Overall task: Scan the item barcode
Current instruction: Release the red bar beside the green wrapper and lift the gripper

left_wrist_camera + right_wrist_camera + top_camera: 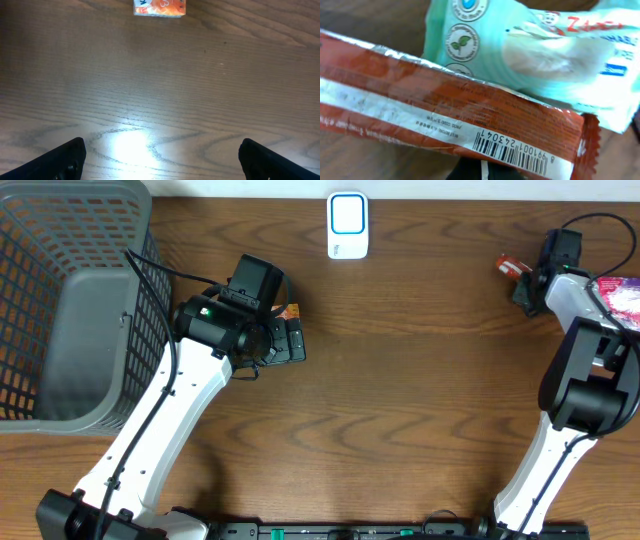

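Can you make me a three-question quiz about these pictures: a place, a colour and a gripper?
1. Where is the grey basket? A by the right arm; B by the left arm; C on a shelf.
2. What colour is the barcode wrapper? A blue; B black; C red.
3. The left gripper is: A open, empty; B shut on a packet; C holding the basket.
Answers: 1 B, it stands beside that arm. 2 C, red foil surrounds the barcode. 3 A, its jaws stand wide with nothing between.
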Robot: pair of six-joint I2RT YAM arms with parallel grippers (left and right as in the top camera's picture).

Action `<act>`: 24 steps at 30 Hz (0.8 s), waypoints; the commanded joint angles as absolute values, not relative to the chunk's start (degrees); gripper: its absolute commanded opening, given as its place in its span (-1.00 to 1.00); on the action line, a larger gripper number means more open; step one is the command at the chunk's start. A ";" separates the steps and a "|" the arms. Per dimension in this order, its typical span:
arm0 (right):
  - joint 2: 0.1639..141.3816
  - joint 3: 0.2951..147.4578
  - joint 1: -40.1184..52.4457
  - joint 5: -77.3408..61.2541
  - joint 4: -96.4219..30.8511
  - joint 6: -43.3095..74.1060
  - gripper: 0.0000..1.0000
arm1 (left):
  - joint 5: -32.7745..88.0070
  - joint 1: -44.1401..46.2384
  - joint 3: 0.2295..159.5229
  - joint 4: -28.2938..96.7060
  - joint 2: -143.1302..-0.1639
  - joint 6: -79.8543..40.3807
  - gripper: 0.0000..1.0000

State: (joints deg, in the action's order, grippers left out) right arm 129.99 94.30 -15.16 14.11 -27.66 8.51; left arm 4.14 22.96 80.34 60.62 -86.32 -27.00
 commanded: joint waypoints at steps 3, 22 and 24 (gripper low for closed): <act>121.08 94.43 -13.89 13.08 -27.46 8.12 -0.84 | 3.77 22.79 80.49 60.84 -86.48 -26.65 0.96; 117.64 94.35 11.18 -34.22 -23.99 17.78 0.45 | 3.77 22.79 80.49 60.84 -86.48 -26.65 0.96; 119.15 94.35 15.18 -33.89 -21.58 17.76 0.55 | 3.77 22.79 80.49 60.84 -86.48 -26.65 0.96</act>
State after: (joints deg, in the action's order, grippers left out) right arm 116.62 94.39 9.17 -30.63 -23.77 16.12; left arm 4.16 22.98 80.34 60.66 -86.32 -26.98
